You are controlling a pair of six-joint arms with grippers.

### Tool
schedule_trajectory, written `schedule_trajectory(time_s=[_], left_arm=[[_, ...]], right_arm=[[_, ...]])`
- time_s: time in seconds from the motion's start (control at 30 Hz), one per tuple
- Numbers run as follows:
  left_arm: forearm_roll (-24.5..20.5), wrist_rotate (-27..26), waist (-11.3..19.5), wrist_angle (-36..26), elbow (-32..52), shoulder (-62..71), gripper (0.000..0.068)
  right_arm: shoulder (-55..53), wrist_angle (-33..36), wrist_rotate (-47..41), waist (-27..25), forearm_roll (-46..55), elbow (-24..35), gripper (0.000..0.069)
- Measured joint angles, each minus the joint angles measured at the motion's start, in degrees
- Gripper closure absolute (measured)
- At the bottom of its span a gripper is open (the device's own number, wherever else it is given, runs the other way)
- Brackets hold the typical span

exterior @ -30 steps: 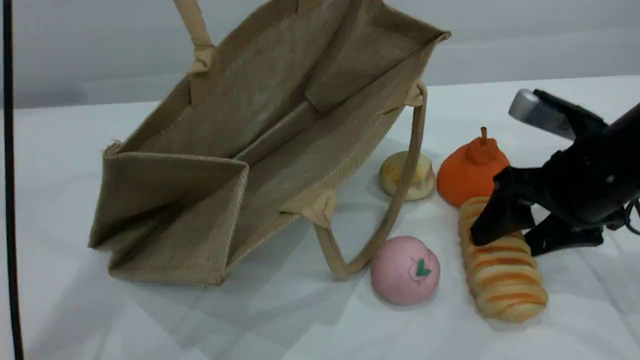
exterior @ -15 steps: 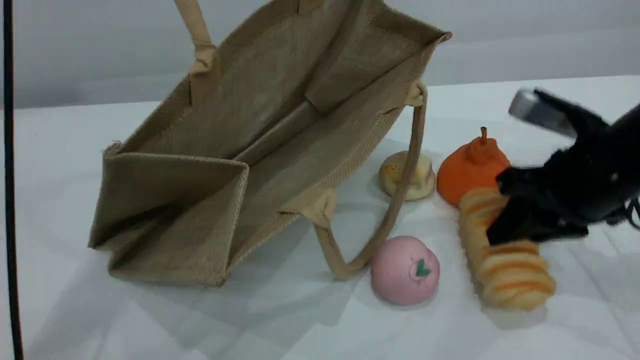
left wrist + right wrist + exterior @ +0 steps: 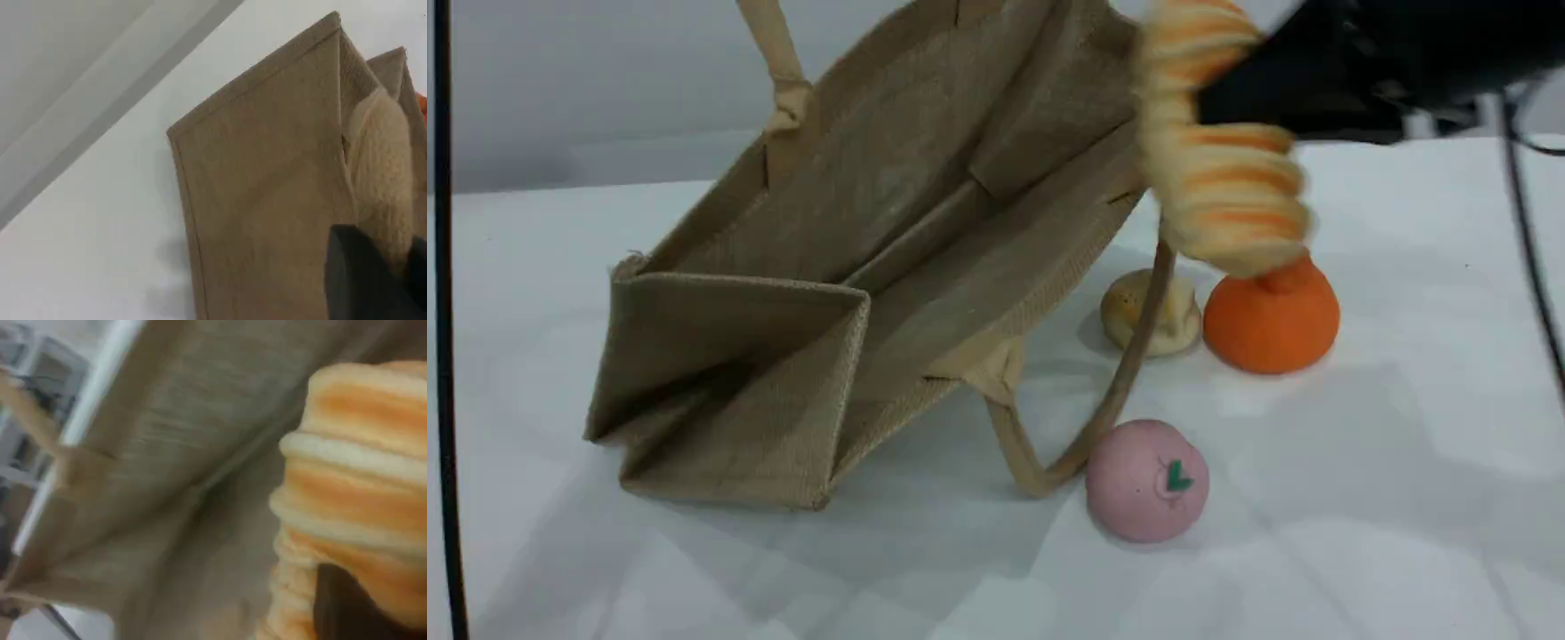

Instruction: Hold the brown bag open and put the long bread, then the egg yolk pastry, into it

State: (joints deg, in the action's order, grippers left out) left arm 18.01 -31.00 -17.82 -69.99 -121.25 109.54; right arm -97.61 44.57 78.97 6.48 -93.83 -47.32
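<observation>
The brown bag [image 3: 783,356] lies tilted on the table with its mouth wide open toward the camera. One beige handle [image 3: 778,62] rises out of the top of the scene view. In the left wrist view my left gripper [image 3: 373,273] is shut on that handle [image 3: 379,167], above the bag's outer wall [image 3: 267,200]. My right gripper [image 3: 1227,89] is shut on the long bread [image 3: 1218,169], which hangs in the air by the bag's right rim. The right wrist view shows the bread [image 3: 360,487] close before the bag's cloth [image 3: 180,467]. The egg yolk pastry [image 3: 1169,316] lies on the table behind the lower handle [image 3: 1129,373].
An orange pear-shaped toy [image 3: 1272,320] sits just right of the pastry, under the hanging bread. A pink ball [image 3: 1147,480] with a green leaf mark rests beside the handle loop on the white table [image 3: 1405,444]. A black cable [image 3: 1529,249] hangs at the right.
My right gripper closed on the long bread and lifted it off the table, up and left to the bag's right rim. The bag and the other foods have not moved.
</observation>
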Motion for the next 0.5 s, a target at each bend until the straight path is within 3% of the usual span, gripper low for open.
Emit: schedule_trajectory(time_s=[0.13,0.27,0.5], left_arm=[[0.06,0.0,0.0,0.0,0.0,0.0,0.0588],[0.13,0.0,0.0,0.0,0.0,0.0,0.0588],[0.45,0.0,-0.05,0.0,0.0,-0.05,0.0588]], right_arm=[[-3.01,-0.46,0.57,6.13,-5.47,-4.32,0.0588],[-7.01,-3.23,-4.33,11.18,-4.88,-9.82,0.0593],[-13.93,-6.58,-10.14,13.3,-4.94,-16.56,0.0594]])
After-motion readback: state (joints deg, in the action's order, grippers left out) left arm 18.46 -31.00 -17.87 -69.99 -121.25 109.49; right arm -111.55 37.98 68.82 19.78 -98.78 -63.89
